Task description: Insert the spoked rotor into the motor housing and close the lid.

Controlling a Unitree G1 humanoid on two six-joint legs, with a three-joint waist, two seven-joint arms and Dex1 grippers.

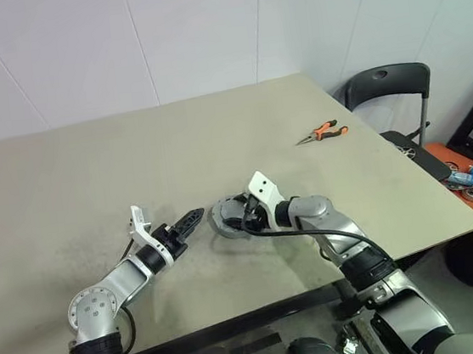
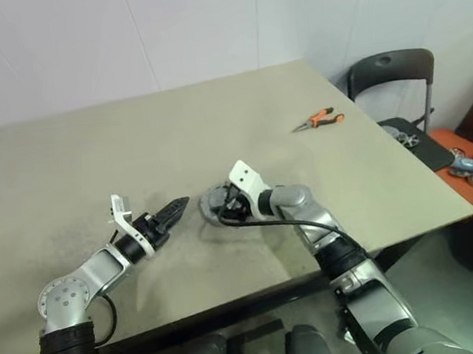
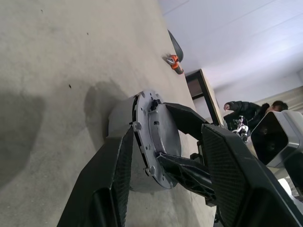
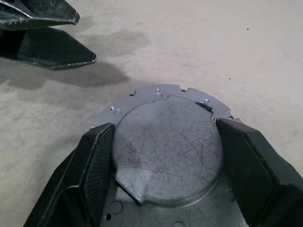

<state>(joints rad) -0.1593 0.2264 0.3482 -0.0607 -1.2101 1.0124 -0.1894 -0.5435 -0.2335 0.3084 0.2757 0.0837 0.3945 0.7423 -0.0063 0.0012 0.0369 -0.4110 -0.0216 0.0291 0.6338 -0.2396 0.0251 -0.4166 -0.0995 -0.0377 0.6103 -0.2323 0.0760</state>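
Motor housing (image 1: 224, 218): squat grey metal round, standing tilted on the worktop (image 1: 174, 150), nearer its front edge than its back, about midway between the side edges. Its scratched flat disc and notched, holed flange face the right wrist camera. Whether the part carried is the housing alone or with the lid on cannot be told.

Right gripper (image 4: 165, 156): closed on the motor housing, one black finger at either side of the round disc. Judged purpose: to keep the piece steady and angled for fitting.

Left gripper (image 1: 192, 218): jaws partly apart, holding nothing. It sits just beside the housing, on its left, tips pointing at it, near but apart. Judged purpose: standing ready to assist.

Pliers (image 1: 323, 133): orange-handled, lying well apart toward the worktop's right edge.

Spoked rotor: not identifiable.
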